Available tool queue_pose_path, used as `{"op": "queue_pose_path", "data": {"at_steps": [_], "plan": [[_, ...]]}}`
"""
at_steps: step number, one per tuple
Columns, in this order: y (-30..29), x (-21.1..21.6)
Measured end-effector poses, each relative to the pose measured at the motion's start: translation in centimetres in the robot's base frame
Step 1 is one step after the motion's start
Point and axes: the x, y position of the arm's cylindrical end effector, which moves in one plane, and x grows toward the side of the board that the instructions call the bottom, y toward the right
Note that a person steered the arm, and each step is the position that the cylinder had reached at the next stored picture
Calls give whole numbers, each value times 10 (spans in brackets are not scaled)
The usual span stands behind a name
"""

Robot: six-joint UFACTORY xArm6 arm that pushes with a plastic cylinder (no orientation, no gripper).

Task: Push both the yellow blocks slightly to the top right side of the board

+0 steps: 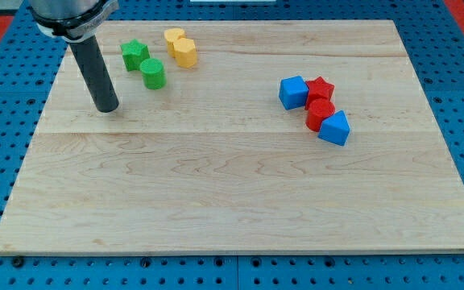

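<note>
Two yellow blocks sit touching near the view's top left: a yellow block (173, 36) of unclear shape, and a yellow hexagonal block (185, 52) just below and right of it. My tip (107, 108) rests on the board at the left, well below and left of the yellow blocks. A green star block (134, 55) and a green cylinder block (152, 73) lie between my tip and the yellow blocks.
At the right middle stands a cluster: a blue cube (293, 92), a red star block (320, 88), a red cylinder block (320, 113) and a blue triangular block (334, 128). The wooden board (232, 193) lies on a blue perforated table.
</note>
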Motion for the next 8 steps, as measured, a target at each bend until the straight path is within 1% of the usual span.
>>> {"op": "queue_pose_path", "data": {"at_steps": [1,2,3,5,6,7,8], "plan": [[0,0],[15,0],[74,0],[85,-7],[107,-42],[108,-44],[108,-65]]}}
